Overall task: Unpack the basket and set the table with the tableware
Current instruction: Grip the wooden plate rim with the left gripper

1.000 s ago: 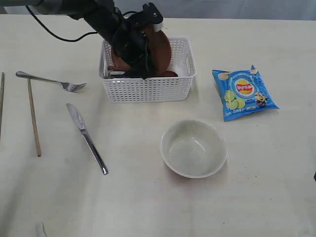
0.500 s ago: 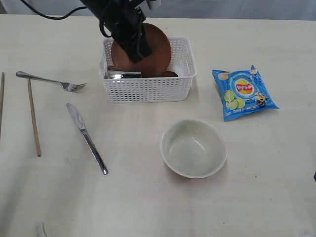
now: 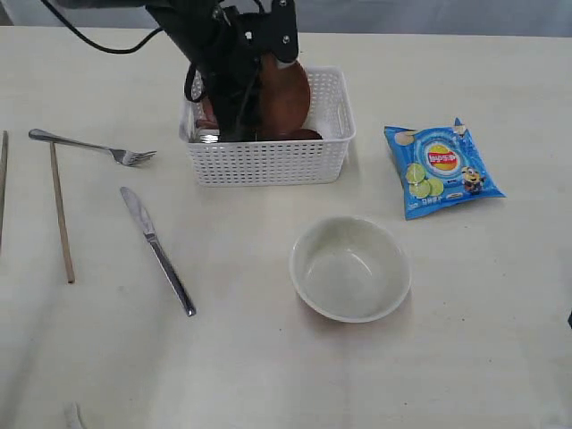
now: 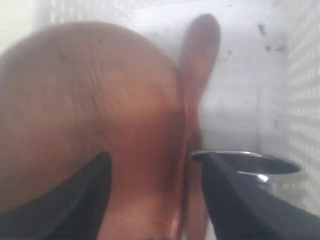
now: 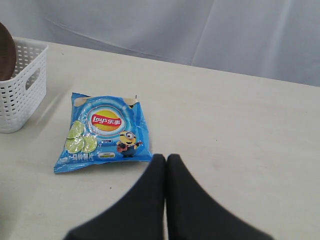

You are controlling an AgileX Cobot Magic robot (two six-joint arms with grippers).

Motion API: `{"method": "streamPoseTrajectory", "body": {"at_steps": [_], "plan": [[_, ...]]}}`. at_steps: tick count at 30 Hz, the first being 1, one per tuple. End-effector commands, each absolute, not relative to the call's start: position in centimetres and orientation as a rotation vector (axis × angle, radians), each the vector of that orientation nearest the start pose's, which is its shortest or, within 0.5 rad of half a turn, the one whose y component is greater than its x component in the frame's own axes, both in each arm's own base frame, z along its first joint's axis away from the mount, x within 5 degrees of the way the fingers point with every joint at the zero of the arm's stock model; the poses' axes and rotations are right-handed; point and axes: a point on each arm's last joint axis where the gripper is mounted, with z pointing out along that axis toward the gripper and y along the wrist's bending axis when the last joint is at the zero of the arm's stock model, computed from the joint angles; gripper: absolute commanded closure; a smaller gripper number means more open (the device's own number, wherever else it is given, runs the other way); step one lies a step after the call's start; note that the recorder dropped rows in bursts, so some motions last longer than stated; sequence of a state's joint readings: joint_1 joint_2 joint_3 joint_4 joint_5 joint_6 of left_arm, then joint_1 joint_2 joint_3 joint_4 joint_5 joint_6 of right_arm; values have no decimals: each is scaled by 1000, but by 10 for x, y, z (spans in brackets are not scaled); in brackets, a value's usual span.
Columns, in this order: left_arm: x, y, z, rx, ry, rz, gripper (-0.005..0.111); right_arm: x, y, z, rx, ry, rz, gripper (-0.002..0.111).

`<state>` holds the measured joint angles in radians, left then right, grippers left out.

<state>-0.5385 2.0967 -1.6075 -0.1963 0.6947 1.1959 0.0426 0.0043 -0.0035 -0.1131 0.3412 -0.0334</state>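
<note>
Evidently the left end effector (image 4: pixel 155 197) is down inside the basket (image 3: pixel 268 163) with its fingers about half open and holding nothing. The edge of the brown plate (image 4: pixel 85 115) runs between them, one finger over the plate's face and the other on the side of the steel cup (image 4: pixel 247 162). That straddle reads as a set-up for pinching the plate by its rim. The rim is reachable because the plate leans tilted against the basket's far wall rather than lying flat. Blur hides whether either finger touches it.

The basket holds three pieces: the plate, the cup at one end, and the wooden spoon (image 4: pixel 200 55) on the floor just beside the plate. The pale bowl (image 3: pixel 350 268) sits upright and empty on the bench (image 3: pixel 268 384), in front of the basket. The fork (image 3: pixel 89 145), knife (image 3: pixel 158 250) and two chopsticks (image 3: pixel 61 213) lie well apart to one side, and the blue chip bag (image 3: pixel 442 170) lies on the other. The right end effector (image 5: pixel 166 200) hangs near that bag, its fingers pressed together and empty, probably parked clear of the work.
</note>
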Motion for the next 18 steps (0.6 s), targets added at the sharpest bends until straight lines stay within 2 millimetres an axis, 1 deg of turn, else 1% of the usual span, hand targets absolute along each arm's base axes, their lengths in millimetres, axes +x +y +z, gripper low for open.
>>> {"method": "streamPoseTrajectory", "body": {"at_steps": [1,2,5,7,9,11,13,18], "plan": [[375,-256,168,-2767,-2267,-186,45,54,-1,183,-142,1815,-109,109],[374,-258,164,-2780,-2235,-206,46,54,-1,183,-142,1815,-109,109],[372,-262,156,-2778,-2212,-195,48,54,-1,183,-142,1815,-109,109],[372,-262,154,-2738,-2258,-177,51,54,-1,183,-142,1815,-109,109],[375,-263,155,-2689,-2368,-172,53,54,-1,183,-142,1815,-109,109],[375,-264,156,-2687,-2387,-174,56,54,-1,183,-142,1815,-109,109],[376,-263,156,-2687,-2387,-176,64,54,-1,183,-142,1815,-109,109],[377,-263,151,-2679,-2376,-183,102,54,-1,183,-142,1815,-109,109]]}}
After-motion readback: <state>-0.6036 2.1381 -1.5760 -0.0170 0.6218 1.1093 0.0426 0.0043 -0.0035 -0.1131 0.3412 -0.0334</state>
